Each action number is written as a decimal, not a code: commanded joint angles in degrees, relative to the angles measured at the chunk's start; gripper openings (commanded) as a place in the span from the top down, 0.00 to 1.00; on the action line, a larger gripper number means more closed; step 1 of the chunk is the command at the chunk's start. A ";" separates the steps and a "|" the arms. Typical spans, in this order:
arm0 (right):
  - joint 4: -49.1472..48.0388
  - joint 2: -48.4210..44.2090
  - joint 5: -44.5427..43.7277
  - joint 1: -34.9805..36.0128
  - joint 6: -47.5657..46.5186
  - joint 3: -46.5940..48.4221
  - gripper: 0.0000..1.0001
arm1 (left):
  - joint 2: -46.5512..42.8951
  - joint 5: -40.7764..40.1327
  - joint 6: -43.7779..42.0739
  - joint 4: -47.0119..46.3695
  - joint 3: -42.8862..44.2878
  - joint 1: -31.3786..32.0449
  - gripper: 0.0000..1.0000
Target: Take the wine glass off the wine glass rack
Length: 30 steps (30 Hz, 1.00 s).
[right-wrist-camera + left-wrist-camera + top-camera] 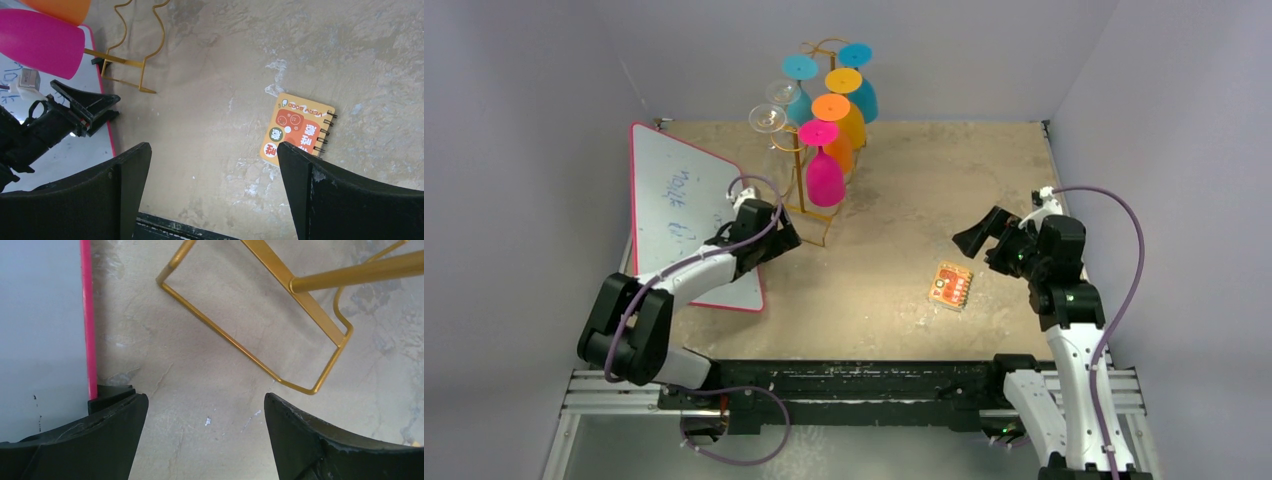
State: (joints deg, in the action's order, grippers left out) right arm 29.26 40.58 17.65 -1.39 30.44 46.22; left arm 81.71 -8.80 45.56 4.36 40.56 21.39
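Observation:
The gold wire wine glass rack (800, 172) stands at the back centre of the table. Several glasses hang on it upside down: a pink one (824, 177) at the front, orange (848, 125) and blue (861, 97) ones behind, and clear ones (768, 118) on the left. My left gripper (786, 240) is open and empty, low by the near left corner of the rack's base. In the left wrist view its fingers (206, 397) point at bare table just short of the base and post (360, 271). My right gripper (972, 238) is open and empty, far to the right.
A white board with a pink edge (679, 210) lies left of the rack, under the left arm. A small orange notebook (950, 286) lies on the table right of centre, and in the right wrist view (297, 127). Grey walls close the back and sides.

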 commanded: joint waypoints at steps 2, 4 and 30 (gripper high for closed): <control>-0.26 -1.38 -1.05 0.32 0.66 1.00 0.00 | 1.80 -13.65 -1.02 8.60 3.32 -0.62 0.11; -0.10 -1.30 -0.96 0.33 0.57 0.89 0.00 | 2.26 -16.36 -0.52 11.63 4.52 -0.86 0.10; 0.10 -1.21 -0.74 0.33 -0.14 0.59 0.00 | 8.61 -10.68 -4.45 14.09 13.75 -2.96 0.11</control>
State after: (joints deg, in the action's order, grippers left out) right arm 29.74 40.40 17.45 -1.39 30.48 46.04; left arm 87.99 -17.37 42.37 16.71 50.68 19.44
